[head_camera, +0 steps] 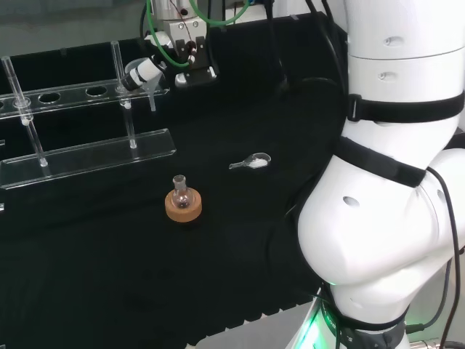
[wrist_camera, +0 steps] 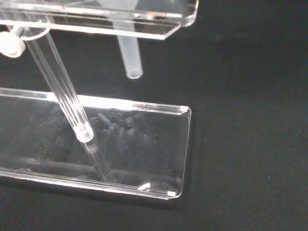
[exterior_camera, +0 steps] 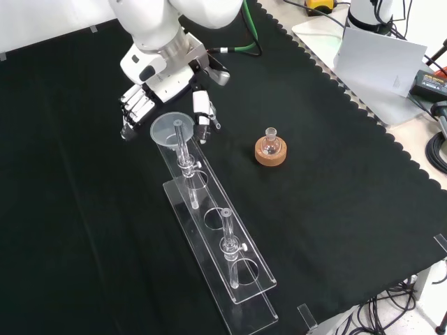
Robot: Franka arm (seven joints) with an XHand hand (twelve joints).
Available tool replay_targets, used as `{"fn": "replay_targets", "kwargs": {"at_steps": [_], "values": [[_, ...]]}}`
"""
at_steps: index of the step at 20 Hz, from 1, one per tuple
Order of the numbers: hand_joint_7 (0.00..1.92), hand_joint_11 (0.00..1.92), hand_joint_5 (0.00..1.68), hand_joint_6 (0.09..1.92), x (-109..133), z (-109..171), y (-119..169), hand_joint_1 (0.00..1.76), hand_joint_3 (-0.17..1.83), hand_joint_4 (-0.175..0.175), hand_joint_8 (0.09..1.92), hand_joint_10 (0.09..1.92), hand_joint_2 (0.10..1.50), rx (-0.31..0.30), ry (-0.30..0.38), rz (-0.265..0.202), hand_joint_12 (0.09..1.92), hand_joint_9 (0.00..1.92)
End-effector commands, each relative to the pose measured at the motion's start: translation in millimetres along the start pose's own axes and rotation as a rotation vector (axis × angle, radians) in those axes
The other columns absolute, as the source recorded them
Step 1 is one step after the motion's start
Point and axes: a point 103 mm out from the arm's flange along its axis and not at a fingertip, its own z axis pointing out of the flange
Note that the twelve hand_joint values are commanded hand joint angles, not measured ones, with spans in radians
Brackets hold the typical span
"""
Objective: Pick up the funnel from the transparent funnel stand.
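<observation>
The clear funnel [exterior_camera: 171, 129] sits in the end hole of the transparent stand [exterior_camera: 246, 292], its bowl above the top plate. In the wrist view its stem [wrist_camera: 130, 57] hangs through that plate over the stand's base plate [wrist_camera: 154, 139]. The hand [exterior_camera: 159, 87] hovers just behind the funnel. Its fingers [exterior_camera: 133, 112] point down on one side of the bowl and its thumb on the other, close to the rim and fairly straight. In the head view the hand [head_camera: 142, 73] is at the right end of the stand [head_camera: 87, 153], with the funnel [head_camera: 150, 93] just below it.
A small round flask on a cork ring [exterior_camera: 270, 148] stands to the right of the stand in the front view. A small clear scoop [head_camera: 251, 163] lies on the cloth in the head view. Boxes and cables [exterior_camera: 380, 56] sit past the cloth's scalloped edge.
</observation>
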Motion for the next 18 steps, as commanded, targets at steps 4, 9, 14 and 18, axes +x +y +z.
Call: {"fn": "replay_targets", "kwargs": {"at_steps": [4,9,14,18], "values": [[0.36,0.00,0.30,0.09,2,2,8,0.45,0.01,-0.042,0.58,0.76,0.71,-0.006,0.018,0.003,1.31,0.24],[0.51,0.00,0.41,0.09,0,-3,9,0.49,0.02,-0.045,0.55,0.71,0.72,-0.027,0.035,0.013,1.35,0.35],[0.78,0.00,0.62,0.09,-2,-14,7,0.61,0.03,-0.026,0.53,0.61,0.75,-0.141,0.084,0.021,1.43,0.57],[1.00,0.00,0.78,0.19,-4,-22,6,0.73,0.06,0.000,0.49,0.49,0.76,-0.205,0.105,0.006,1.54,0.80]]}}
